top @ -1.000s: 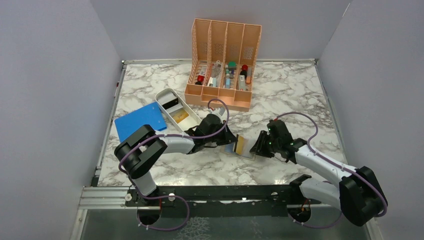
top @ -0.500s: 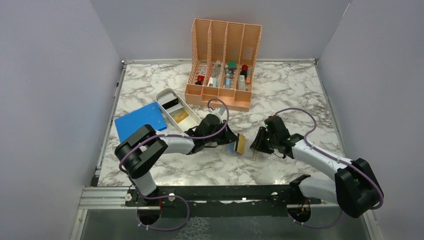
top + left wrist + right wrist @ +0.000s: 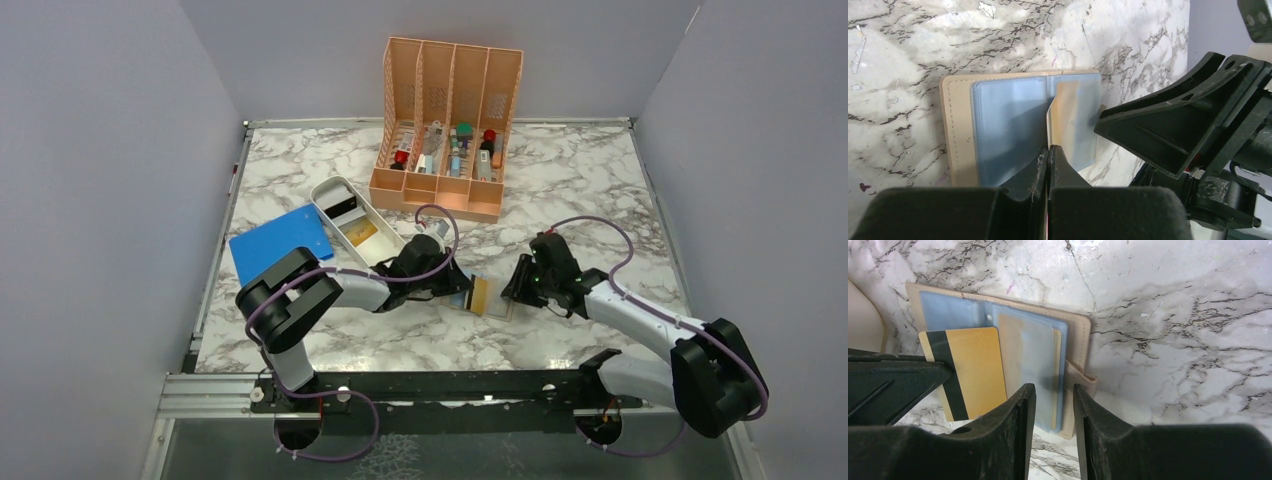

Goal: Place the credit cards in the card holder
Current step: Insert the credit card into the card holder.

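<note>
The tan card holder (image 3: pixel 1075 335) lies open on the marble, clear sleeves up, and also shows in the left wrist view (image 3: pixel 955 130) and from above (image 3: pixel 497 305). My left gripper (image 3: pixel 1049 150) is shut on a gold credit card (image 3: pixel 975 367) with a black stripe. The card (image 3: pixel 1049 120) is edge-on in the left wrist view and meets the sleeves (image 3: pixel 1028 355) at the fold. It also shows from above (image 3: pixel 482 292). My right gripper (image 3: pixel 1054 397) stands open over the holder's near edge beside the snap tab (image 3: pixel 1080 377), its fingers (image 3: pixel 1018 410) apart.
An orange slotted rack (image 3: pixel 447 110) with small items stands at the back. A white oblong tray (image 3: pixel 335 190) and a large blue sheet (image 3: pixel 280 243) lie to the left. Both grippers (image 3: pixel 462 283) (image 3: pixel 515 285) crowd the holder from either side.
My right gripper has edged slightly towards the back of the table. The left gripper has shifted slightly with the gold card, which now lies lower over the sleeves.
</note>
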You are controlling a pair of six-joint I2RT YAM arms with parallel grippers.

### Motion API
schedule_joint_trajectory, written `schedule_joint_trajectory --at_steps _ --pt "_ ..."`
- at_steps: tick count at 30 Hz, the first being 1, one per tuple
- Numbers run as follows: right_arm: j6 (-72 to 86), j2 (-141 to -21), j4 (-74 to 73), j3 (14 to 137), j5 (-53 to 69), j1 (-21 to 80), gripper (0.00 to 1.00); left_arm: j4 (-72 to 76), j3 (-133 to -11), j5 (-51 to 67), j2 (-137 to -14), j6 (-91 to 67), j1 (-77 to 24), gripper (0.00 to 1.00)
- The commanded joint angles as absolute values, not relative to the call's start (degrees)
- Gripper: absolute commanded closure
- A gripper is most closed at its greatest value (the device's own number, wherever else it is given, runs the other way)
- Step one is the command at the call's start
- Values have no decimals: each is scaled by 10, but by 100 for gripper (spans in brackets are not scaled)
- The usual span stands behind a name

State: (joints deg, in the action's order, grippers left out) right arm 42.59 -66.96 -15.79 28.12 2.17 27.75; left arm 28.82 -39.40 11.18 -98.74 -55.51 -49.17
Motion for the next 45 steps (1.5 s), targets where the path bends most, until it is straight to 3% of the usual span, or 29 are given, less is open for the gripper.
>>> schedule_joint_trajectory --at_steps 1,27,39,45 --pt "410 -645 -170 280 3 276 62 259 -408 85 -963 -502 -494 100" --pt "383 -688 -119 260 35 249 62 227 -439 73 -1000 -473 -491 100" --pt "383 -677 -125 260 35 247 62 182 -455 60 -1007 -463 -493 87" --pt "383 -678 -122 259 37 247 62 139 -470 37 -994 -451 -492 99"
